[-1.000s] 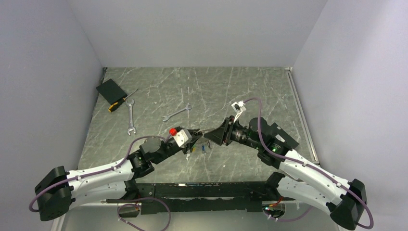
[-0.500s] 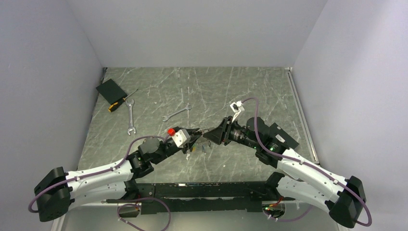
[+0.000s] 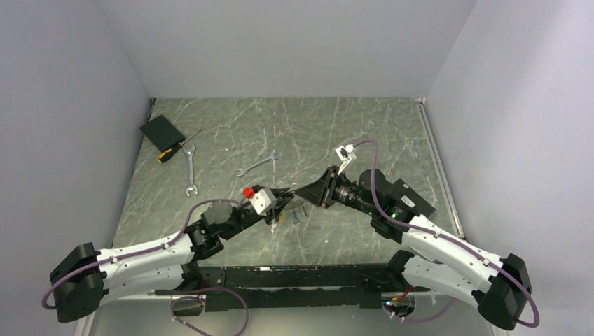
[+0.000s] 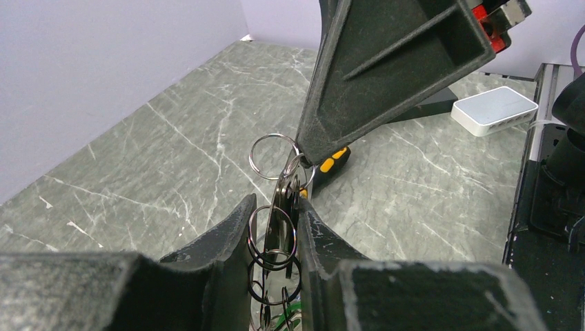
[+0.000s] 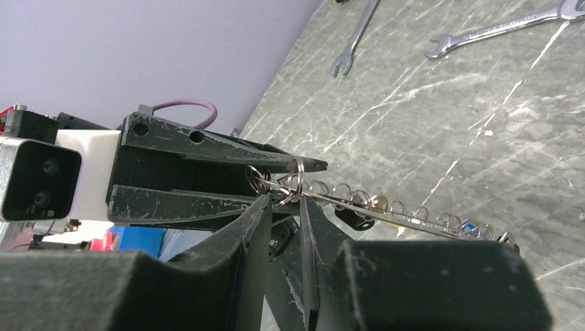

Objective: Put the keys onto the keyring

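Observation:
My left gripper is shut on the keyring, a thin silver hoop seen edge-on between its fingers. In the right wrist view the keyring runs as a wire to the right, carrying several small split rings with keys: a black head and a blue head. A green head shows low in the left wrist view. Keys hang below both grippers. My right gripper meets the left tip to tip; its jaws are nearly closed on a small split ring.
Two silver wrenches, an orange-and-black screwdriver and a black pad lie at the back left. The wrenches also show in the right wrist view. A white box sits on the table's front right.
My right gripper has barely moved, still at the left gripper's tip. The left arm has barely moved and still holds the keyring.

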Robot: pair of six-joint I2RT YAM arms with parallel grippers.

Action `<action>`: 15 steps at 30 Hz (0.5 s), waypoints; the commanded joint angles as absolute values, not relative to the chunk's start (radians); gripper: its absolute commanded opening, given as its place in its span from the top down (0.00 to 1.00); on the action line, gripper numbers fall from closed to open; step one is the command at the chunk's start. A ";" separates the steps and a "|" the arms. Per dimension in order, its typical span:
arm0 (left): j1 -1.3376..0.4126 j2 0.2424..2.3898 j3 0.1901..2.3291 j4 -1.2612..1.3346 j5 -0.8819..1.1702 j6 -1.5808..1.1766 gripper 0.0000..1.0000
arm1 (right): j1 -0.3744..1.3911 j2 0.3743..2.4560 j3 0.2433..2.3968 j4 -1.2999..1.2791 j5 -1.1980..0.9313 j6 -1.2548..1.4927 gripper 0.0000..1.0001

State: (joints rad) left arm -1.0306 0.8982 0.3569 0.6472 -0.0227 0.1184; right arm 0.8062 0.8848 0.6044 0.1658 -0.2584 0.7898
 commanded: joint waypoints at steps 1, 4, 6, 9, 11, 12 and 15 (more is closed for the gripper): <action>-1.029 0.871 0.359 0.749 -0.009 0.103 1.00 | 0.802 0.892 0.616 0.222 -0.246 0.796 0.75; -1.029 0.870 0.358 0.749 -0.009 0.103 1.00 | 0.802 0.896 0.619 0.212 -0.245 0.787 0.80; -1.029 0.868 0.358 0.749 -0.009 0.104 1.00 | 0.803 0.897 0.627 0.200 -0.245 0.774 0.87; -1.029 0.865 0.359 0.744 -0.009 0.108 1.00 | 0.803 0.895 0.644 0.164 -0.244 0.744 0.97; -1.029 0.864 0.360 0.738 -0.009 0.111 1.00 | 0.802 0.896 0.659 0.137 -0.247 0.716 1.00; -1.029 0.864 0.363 0.732 -0.009 0.113 1.00 | 0.803 0.897 0.669 0.118 -0.248 0.705 1.00; -1.029 0.861 0.365 0.714 -0.009 0.119 1.00 | 0.802 0.908 0.711 0.035 -0.258 0.646 1.00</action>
State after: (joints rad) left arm -1.0306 0.8913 0.3477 0.6460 -0.0200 0.1146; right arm 0.8055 0.9005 0.6277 0.1173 -0.2592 0.7326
